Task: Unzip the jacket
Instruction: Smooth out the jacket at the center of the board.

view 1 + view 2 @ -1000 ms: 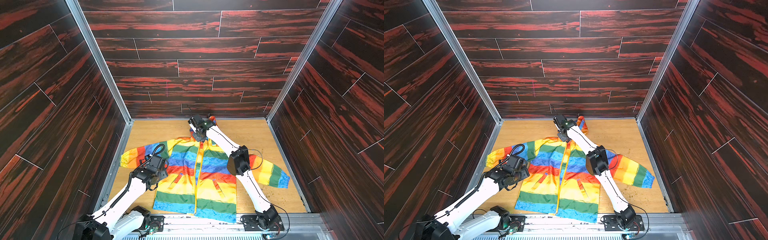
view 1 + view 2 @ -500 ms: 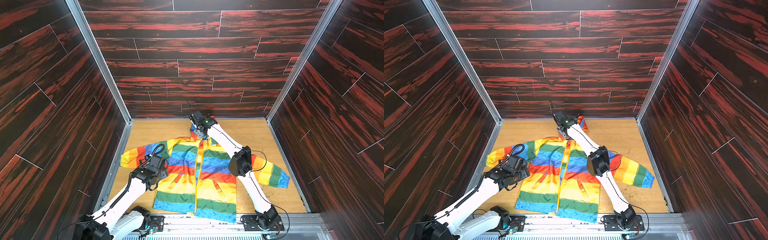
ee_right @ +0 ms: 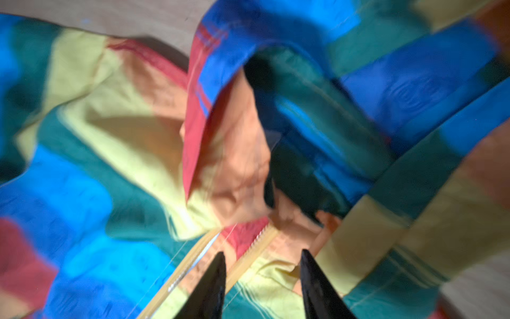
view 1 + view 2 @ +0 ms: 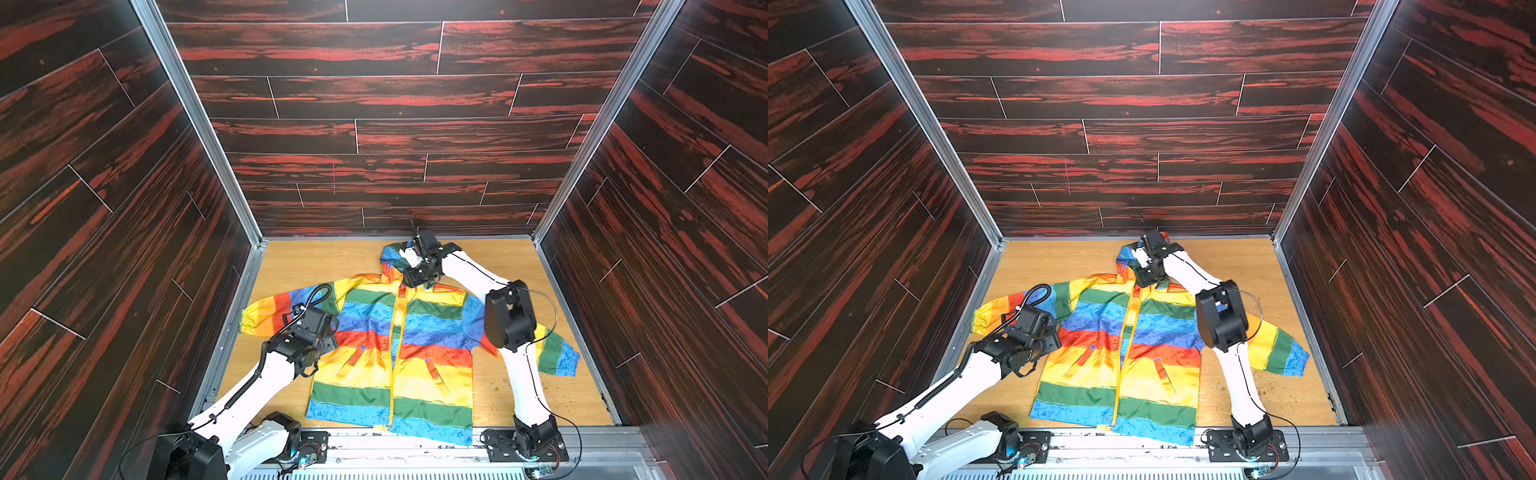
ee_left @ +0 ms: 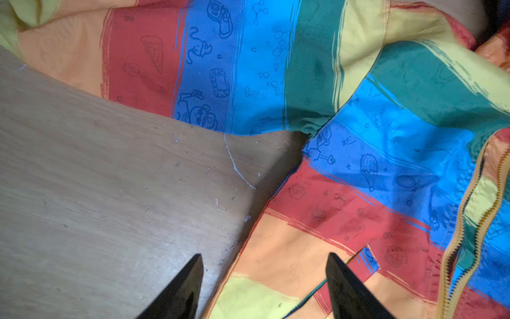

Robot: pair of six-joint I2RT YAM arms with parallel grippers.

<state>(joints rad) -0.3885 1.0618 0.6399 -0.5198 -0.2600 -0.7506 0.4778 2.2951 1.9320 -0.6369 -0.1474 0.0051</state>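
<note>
The rainbow-striped jacket point(image 4: 432, 332) point(image 4: 1158, 345) lies flat, front up, on the wooden floor, its hood toward the back wall. Its yellow zipper point(image 4: 395, 353) point(image 4: 1123, 357) runs down the middle. My right gripper point(image 4: 415, 282) point(image 4: 1148, 282) hovers at the collar. In the right wrist view it point(image 3: 262, 252) is open, with parted zipper teeth point(image 3: 259, 240) just off one fingertip and nothing held. My left gripper point(image 4: 322, 345) point(image 4: 1050, 340) is over the jacket's side below the sleeve. It point(image 5: 264, 255) is open, one finger over the floor and one over fabric.
Dark red wood-pattern walls point(image 4: 395, 137) close in the floor point(image 4: 316, 266) on three sides. The jacket's sleeves point(image 4: 270, 311) point(image 4: 557, 353) reach toward both side walls. The right arm's elbow point(image 4: 509, 316) stands above the right sleeve. Crumbs point(image 4: 494, 388) dot the floor at front right.
My right gripper was shut at the collar, has opened, and has shifted slightly right above the hood. The left arm has stayed in place.
</note>
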